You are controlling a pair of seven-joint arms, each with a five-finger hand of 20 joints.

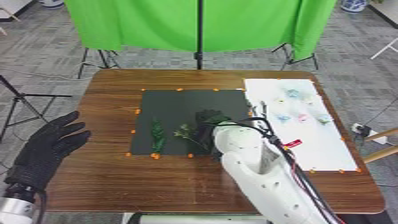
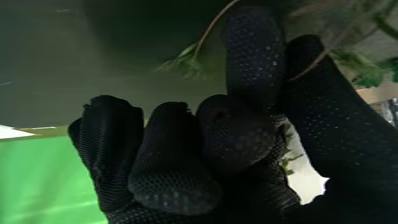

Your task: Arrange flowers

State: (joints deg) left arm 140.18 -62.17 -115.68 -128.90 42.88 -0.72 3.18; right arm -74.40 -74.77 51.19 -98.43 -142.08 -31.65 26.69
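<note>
Over the right part of a dark, flat, rectangular mat (image 1: pixel 169 110) hangs the black-gloved right hand (image 1: pixel 210 119), near the mat's edge beside the white sheet; in the right wrist view its thumb (image 2: pixel 311 95) and nearest finger (image 2: pixel 254 60) close on a thin brown stem (image 2: pixel 314 66), the other fingers (image 2: pixel 173 170) curled inward. The black-gloved left hand (image 1: pixel 51 146) is at the left edge of the brown wooden table (image 1: pixel 107 175), partly beyond it; its fingers are released and fairly straight, with a strip of wood between them and the mat, room enough to shift sideways.

On the mat, a long, dark green leafy stalk (image 1: pixel 157 137) lies near the left edge, well apart from the right hand; a paler green, branching sprig (image 1: pixel 185 133) lies between that stalk and the hand, leaving a narrow gap on the stalk's side. Pale blue, pink and cream artificial-looking flowers (image 1: pixel 302 117) lie grouped on the white rectangular sheet (image 1: pixel 329 150), inside its edges; small orange tabs (image 1: pixel 155 156) mark the mat's border.
</note>
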